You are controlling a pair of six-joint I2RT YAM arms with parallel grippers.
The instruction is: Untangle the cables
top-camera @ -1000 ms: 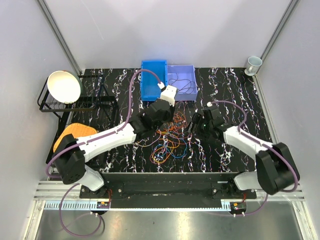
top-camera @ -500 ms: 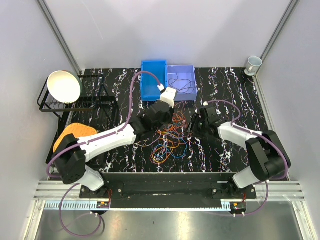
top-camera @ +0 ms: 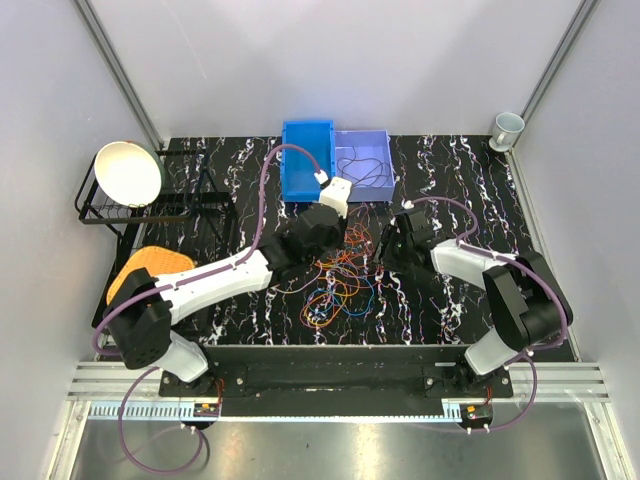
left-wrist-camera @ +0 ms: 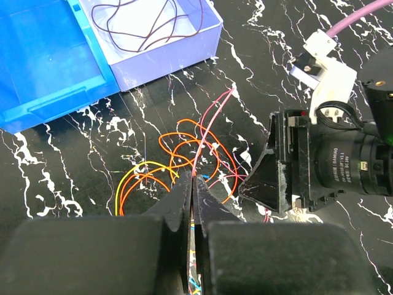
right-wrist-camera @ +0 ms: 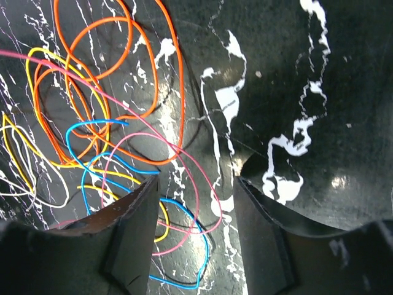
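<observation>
Two arms reach from the near edge over a black marbled table (top-camera: 470, 190). At the far left a white bowl (top-camera: 128, 172) leans in a black wire rack (top-camera: 90, 212). Nearer than the rack lies a flat orange disc (top-camera: 150, 263), partly hidden by the left arm.

The left gripper (left-wrist-camera: 192, 179) sits just left of the table's middle. Its fingers (left-wrist-camera: 175, 209) are pressed together, pinching a pink cable (left-wrist-camera: 210, 123) that runs straight from their tips toward the far side. Around and below it, in the middle of the table, lies the heap of cables (top-camera: 338, 282). Most are orange loops, with yellow, blue, pink and a little white, all crossing over one another.

Beyond the heap a blue bin (top-camera: 300, 175) stands against a pale lilac tray (top-camera: 362, 132) on its right, and a dark cable (left-wrist-camera: 147, 38) lies coiled in the tray.

Just right of the heap, the right gripper (right-wrist-camera: 193, 203) hangs low over the table with its fingers (right-wrist-camera: 132, 227) spread apart, holding nothing. Pink and blue loops at the heap's right edge lie on the table under the gap between them. Whether the fingertips touch the surface cannot be told. At the far right corner stands a pale cup (top-camera: 507, 127).
</observation>
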